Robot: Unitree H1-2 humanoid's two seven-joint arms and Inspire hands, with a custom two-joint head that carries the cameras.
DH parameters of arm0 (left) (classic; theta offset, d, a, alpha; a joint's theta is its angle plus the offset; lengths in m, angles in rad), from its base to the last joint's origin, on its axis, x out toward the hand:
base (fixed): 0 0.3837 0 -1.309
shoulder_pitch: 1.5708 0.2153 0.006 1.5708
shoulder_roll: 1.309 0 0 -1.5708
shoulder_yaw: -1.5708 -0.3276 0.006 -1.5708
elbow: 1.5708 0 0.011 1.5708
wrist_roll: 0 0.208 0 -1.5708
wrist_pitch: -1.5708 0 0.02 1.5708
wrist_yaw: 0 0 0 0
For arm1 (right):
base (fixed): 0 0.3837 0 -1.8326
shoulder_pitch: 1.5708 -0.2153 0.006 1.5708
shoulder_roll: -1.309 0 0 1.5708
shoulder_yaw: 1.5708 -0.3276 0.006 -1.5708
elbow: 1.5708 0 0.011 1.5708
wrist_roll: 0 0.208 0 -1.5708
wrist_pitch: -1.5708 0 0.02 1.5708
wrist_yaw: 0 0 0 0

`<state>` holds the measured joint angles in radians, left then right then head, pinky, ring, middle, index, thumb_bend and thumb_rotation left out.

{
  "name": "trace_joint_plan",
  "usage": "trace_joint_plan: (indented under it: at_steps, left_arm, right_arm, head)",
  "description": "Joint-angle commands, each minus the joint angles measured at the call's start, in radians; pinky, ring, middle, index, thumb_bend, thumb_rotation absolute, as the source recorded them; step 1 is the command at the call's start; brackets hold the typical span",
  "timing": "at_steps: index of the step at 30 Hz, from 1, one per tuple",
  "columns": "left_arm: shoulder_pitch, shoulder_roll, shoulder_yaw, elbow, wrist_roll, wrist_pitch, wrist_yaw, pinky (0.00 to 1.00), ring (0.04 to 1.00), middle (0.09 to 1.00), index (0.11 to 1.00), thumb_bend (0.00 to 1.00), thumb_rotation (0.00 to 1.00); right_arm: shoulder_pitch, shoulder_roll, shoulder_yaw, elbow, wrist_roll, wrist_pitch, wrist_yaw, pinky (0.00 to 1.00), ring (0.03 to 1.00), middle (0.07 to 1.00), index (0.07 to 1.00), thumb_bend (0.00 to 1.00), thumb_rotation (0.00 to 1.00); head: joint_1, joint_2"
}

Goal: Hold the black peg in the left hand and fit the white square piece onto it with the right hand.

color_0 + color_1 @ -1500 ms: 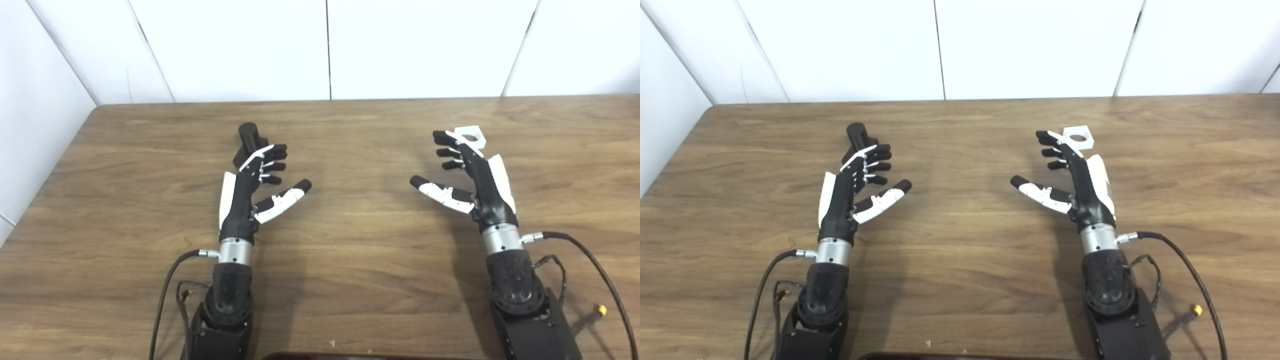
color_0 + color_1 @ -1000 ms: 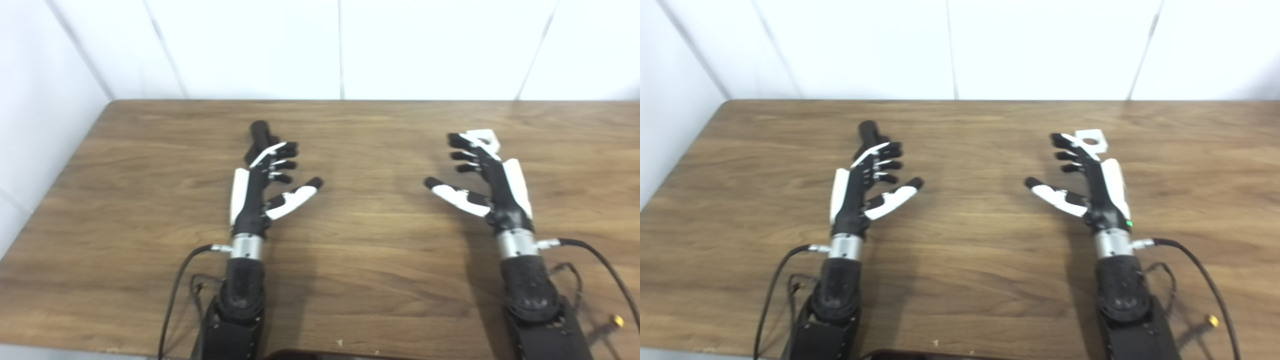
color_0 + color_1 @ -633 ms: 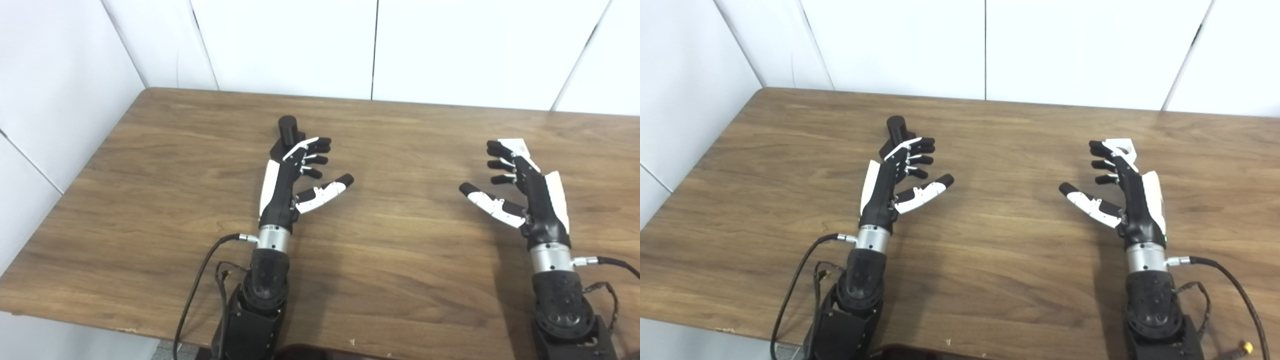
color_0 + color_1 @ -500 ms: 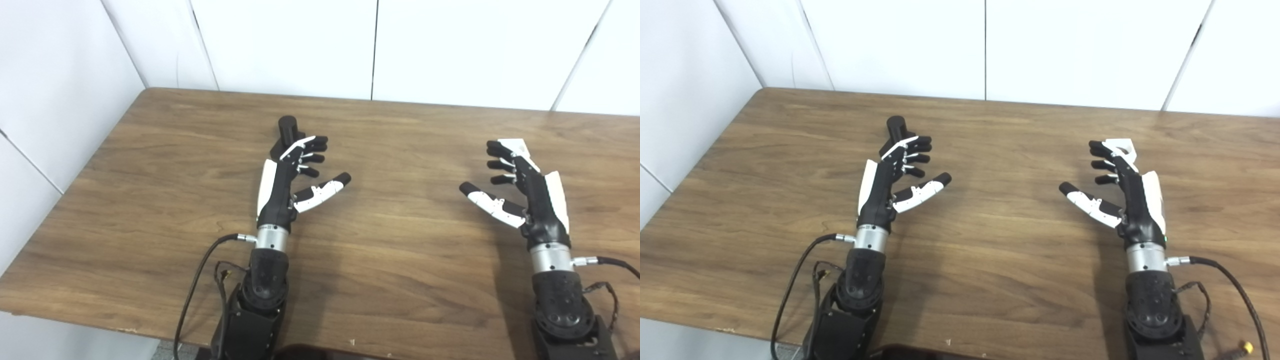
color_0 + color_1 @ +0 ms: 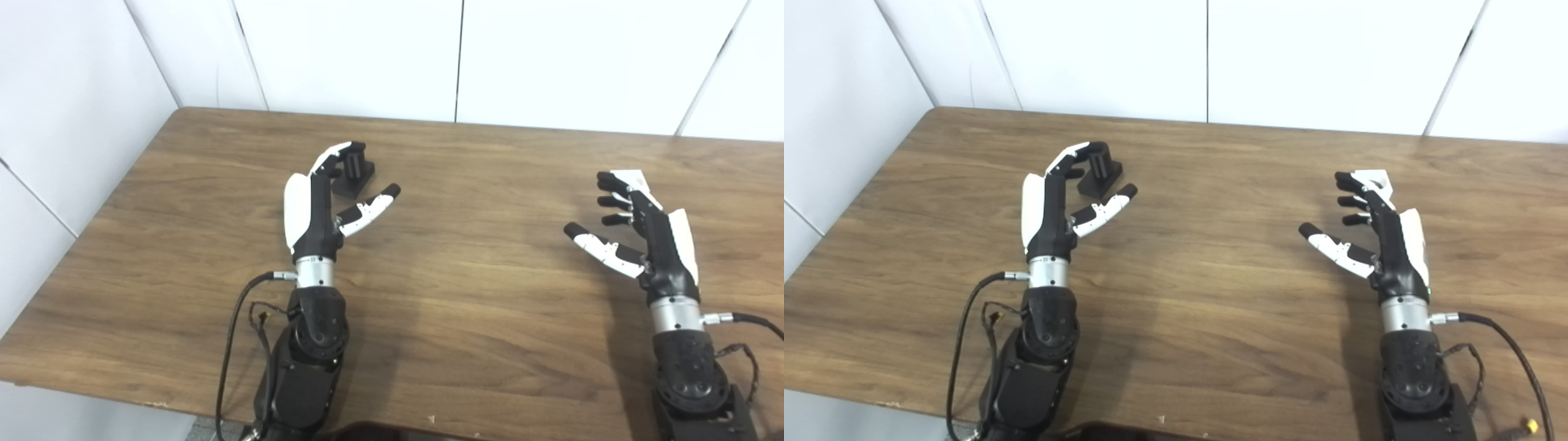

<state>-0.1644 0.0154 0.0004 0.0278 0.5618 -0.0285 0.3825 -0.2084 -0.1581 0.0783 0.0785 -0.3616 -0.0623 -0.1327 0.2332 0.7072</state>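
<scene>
The black peg (image 5: 355, 173), a short cylinder on a square base, stands upright on the wooden table (image 5: 465, 184). My left hand (image 5: 321, 202) is open right beside it, fingers curved over the peg's left side and top, thumb stretched out below its base; I cannot tell whether the fingers touch it. The white square piece (image 5: 1377, 182) with a round hole lies flat on the table at the right, partly hidden behind the fingertips of my right hand (image 5: 1375, 229). That hand is open, thumb spread to the left, and holds nothing.
White wall panels (image 5: 367, 55) close off the table at the back and on the left. The table's front edge (image 5: 122, 395) shows at the lower left. Cables (image 5: 1507, 349) trail from both wrists onto the tabletop.
The camera swung left and steadied between the earliest frames and now. In the last half second my left hand moved forward and left, up to the peg. The right hand stayed put.
</scene>
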Motion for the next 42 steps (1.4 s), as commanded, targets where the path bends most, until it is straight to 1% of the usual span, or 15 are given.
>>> trace_joint_plan:
  at_steps: [1, 4, 10, 12, 13, 17, 19, 20, 21, 23, 26, 29, 34, 38, 42]
  left_arm:
    - [-0.051, 0.024, 0.005, -0.048, 0.046, 0.007, 0.027, 0.7, 0.814, 0.813, 0.709, 0.73, 0.31]
    - [-0.065, 0.037, 0.01, -0.044, 0.053, 0.022, 0.024, 0.72, 0.835, 0.825, 0.709, 0.73, 0.32]
    - [-0.109, 0.068, 0.018, -0.009, 0.077, 0.062, 0.027, 0.68, 0.826, 0.829, 0.709, 0.75, 0.33]
    - [-0.128, 0.083, 0.015, 0.018, 0.106, 0.077, 0.042, 0.68, 0.828, 0.833, 0.711, 0.75, 0.33]
    - [-0.136, 0.09, 0.012, 0.032, 0.123, 0.082, 0.052, 0.69, 0.827, 0.834, 0.712, 0.75, 0.33]
    - [-0.179, 0.149, -0.025, 0.132, 0.218, 0.094, 0.105, 0.74, 0.864, 0.866, 0.733, 0.75, 0.35]
    - [-0.193, 0.162, -0.037, 0.158, 0.236, 0.112, 0.112, 0.86, 0.9, 0.888, 0.748, 0.77, 0.38]
    - [-0.203, 0.167, -0.041, 0.173, 0.243, 0.125, 0.113, 0.88, 0.907, 0.892, 0.751, 0.77, 0.38]
    - [-0.21, 0.17, -0.044, 0.181, 0.246, 0.133, 0.114, 0.92, 0.924, 0.901, 0.756, 0.78, 0.38]
    - [-0.224, 0.176, -0.05, 0.201, 0.255, 0.158, 0.112, 0.95, 0.941, 0.912, 0.763, 0.79, 0.39]
    - [-0.249, 0.184, -0.061, 0.231, 0.271, 0.214, 0.095, 0.99, 0.99, 0.955, 0.788, 0.81, 0.45]
    - [-0.271, 0.19, -0.073, 0.26, 0.285, 0.262, 0.098, 1.0, 1.0, 0.98, 0.786, 0.84, 0.5]
    - [-0.296, 0.185, -0.084, 0.289, 0.307, 0.347, 0.111, 1.0, 1.0, 0.983, 0.744, 0.87, 0.5]
    - [-0.304, 0.186, -0.093, 0.305, 0.299, 0.389, 0.094, 0.99, 1.0, 0.991, 0.717, 0.89, 0.52]
    - [-0.306, 0.186, -0.1, 0.318, 0.277, 0.407, 0.07, 1.0, 1.0, 0.994, 0.68, 0.91, 0.53]
  right_arm:
    - [-0.04, -0.004, -0.005, -0.02, 0.0, -0.037, -0.004, 0.63, 0.752, 0.806, 0.8, 0.6, 0.34]
    - [-0.041, -0.005, -0.004, -0.021, -0.004, -0.036, -0.005, 0.63, 0.752, 0.804, 0.799, 0.59, 0.34]
    - [-0.041, -0.006, -0.002, -0.024, -0.007, -0.035, -0.003, 0.62, 0.748, 0.801, 0.795, 0.59, 0.34]
    - [-0.041, -0.007, -0.002, -0.025, -0.006, -0.035, -0.003, 0.62, 0.749, 0.802, 0.796, 0.59, 0.34]
    - [-0.041, -0.006, -0.003, -0.026, -0.005, -0.035, -0.002, 0.62, 0.749, 0.801, 0.795, 0.59, 0.33]
    - [-0.042, -0.007, -0.004, -0.022, -0.005, -0.042, -0.006, 0.62, 0.747, 0.798, 0.792, 0.6, 0.34]
    - [-0.042, -0.008, -0.004, -0.018, -0.005, -0.045, -0.007, 0.63, 0.747, 0.796, 0.79, 0.6, 0.34]
    - [-0.041, -0.008, -0.005, -0.02, -0.004, -0.044, -0.007, 0.63, 0.747, 0.796, 0.789, 0.6, 0.34]
    - [-0.041, -0.008, -0.006, -0.021, -0.003, -0.042, -0.007, 0.63, 0.747, 0.796, 0.79, 0.6, 0.34]
    - [-0.041, -0.008, -0.006, -0.021, -0.004, -0.04, -0.006, 0.63, 0.748, 0.796, 0.791, 0.6, 0.35]
    - [-0.04, -0.009, -0.007, -0.022, -0.006, -0.039, -0.009, 0.63, 0.743, 0.795, 0.789, 0.61, 0.35]
    - [-0.036, -0.007, -0.008, -0.031, -0.013, -0.03, -0.012, 0.64, 0.744, 0.796, 0.79, 0.61, 0.36]
    - [-0.033, -0.003, -0.013, -0.043, -0.019, -0.013, -0.012, 0.66, 0.76, 0.803, 0.793, 0.61, 0.37]
    - [-0.032, 0.002, -0.016, -0.042, -0.02, -0.015, -0.016, 0.67, 0.772, 0.808, 0.794, 0.6, 0.38]
    - [-0.033, 0.005, -0.016, -0.043, -0.031, -0.017, -0.024, 0.67, 0.771, 0.805, 0.79, 0.61, 0.4]
  head:
    - [0.0, 0.0]
    - [-0.001, 0.0]
    - [-0.003, 0.0]
    - [-0.007, 0.001]
    - [-0.007, 0.001]
    - [-0.008, 0.0]
    - [-0.01, 0.0]
    - [-0.01, 0.0]
    - [-0.01, 0.0]
    - [-0.013, 0.0]
    - [-0.018, -0.001]
    - [-0.019, 0.002]
    - [-0.025, 0.005]
    - [-0.026, 0.005]
    - [-0.031, 0.007]
